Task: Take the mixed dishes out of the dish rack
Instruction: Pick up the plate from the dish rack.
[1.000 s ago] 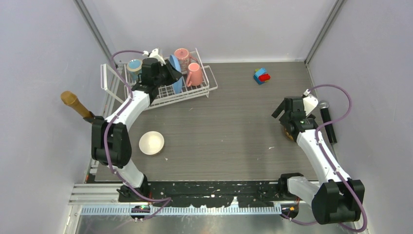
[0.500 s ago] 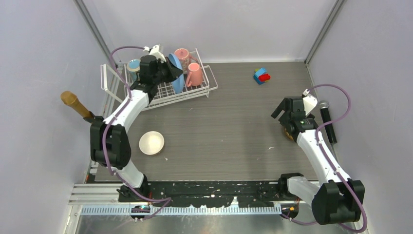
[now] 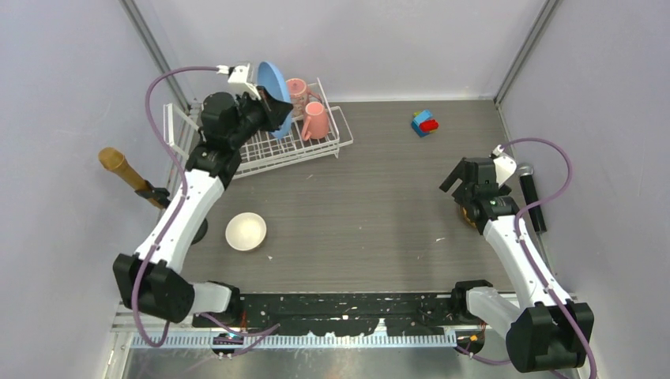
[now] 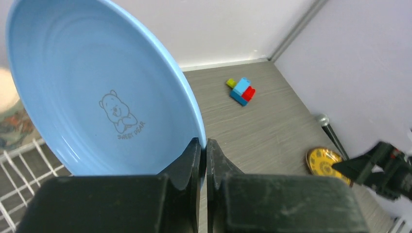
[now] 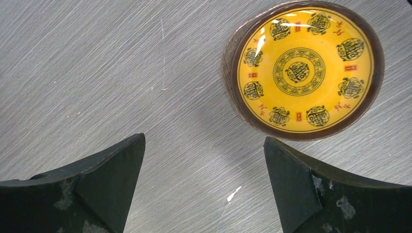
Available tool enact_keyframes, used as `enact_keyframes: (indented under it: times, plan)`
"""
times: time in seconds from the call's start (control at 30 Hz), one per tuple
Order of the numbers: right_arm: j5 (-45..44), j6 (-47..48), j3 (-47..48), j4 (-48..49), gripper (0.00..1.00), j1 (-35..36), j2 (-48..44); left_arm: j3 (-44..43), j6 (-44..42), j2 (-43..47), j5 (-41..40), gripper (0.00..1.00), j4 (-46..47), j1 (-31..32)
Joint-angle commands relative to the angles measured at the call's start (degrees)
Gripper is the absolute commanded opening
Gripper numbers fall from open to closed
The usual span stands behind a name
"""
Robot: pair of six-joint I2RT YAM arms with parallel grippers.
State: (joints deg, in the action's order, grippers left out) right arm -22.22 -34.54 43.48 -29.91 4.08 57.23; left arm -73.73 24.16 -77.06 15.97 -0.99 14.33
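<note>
Operator: Status of left end effector [image 4: 204, 148]?

Technician: Closed. The two fingers clamp the lower rim of the large light-blue plate [image 4: 97, 87], one finger on each face. The plate is held on edge above the dish rack [image 3: 269, 154], at the far left of the counter [image 3: 363, 205]. Its hollow face, printed with a small bear, is turned toward the wrist camera.

Operator: Contents of the rack?

Technician: One pink mug [image 3: 297, 89] stands at the far side. A second pink mug [image 3: 316, 121] stands just in front of it. Both are to the right of the raised plate. The left arm covers the left part of the rack, so its contents there cannot be determined.

Operator: Status of right end effector [image 5: 204, 141]?

Technician: Open, fingers spread wide, gripping nothing. It hangs over the right side of the counter, well apart from the rack. The small yellow patterned plate [image 5: 303, 70] lies flat on the counter beneath it. In the wrist view the plate sits toward the right finger and touches neither finger.

Operator: Other items on the counter?

Technician: The small cream bowl [image 3: 246, 231] sits upright at the near left, well apart from the rack. Toy blocks [image 3: 424, 121] lie at the far right. One microphone [image 3: 531, 193] lies along the right edge, beside the right arm. A brown-headed microphone [image 3: 118, 166] is at the left edge.
</note>
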Motion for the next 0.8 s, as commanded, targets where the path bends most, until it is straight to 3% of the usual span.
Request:
enact_keyframes:
  times: [0.0,0.13,0.27,0.33,0.5,0.77]
  plan:
    - [3.0,0.8,0.1,2.7,1.0,0.2,-0.7,-0.1,-12.2,5.1,0.6,0.0,-3.6,6.5]
    - [8.1,1.1,0.4,4.0,1.0,0.2,-0.1,0.2,-29.1,6.6,-1.9,0.0,-13.1,17.5]
    - [9.9,1.0,1.6,2.8,1.0,0.2,0.5,8.1,-46.1,8.5,-12.9,0.0,-16.2,30.0]
    - [10.5,0.9,2.2,1.7,1.0,0.2,0.6,11.4,-50.7,8.7,-17.7,0.0,-16.5,34.6]
    - [14.7,1.5,2.6,1.6,1.0,0.2,0.4,10.8,-49.8,3.6,-20.9,0.0,-22.3,40.8]
    - [30.5,1.0,-0.5,9.8,1.0,0.1,0.3,7.5,-48.6,-11.8,-44.1,0.0,-29.1,54.9]
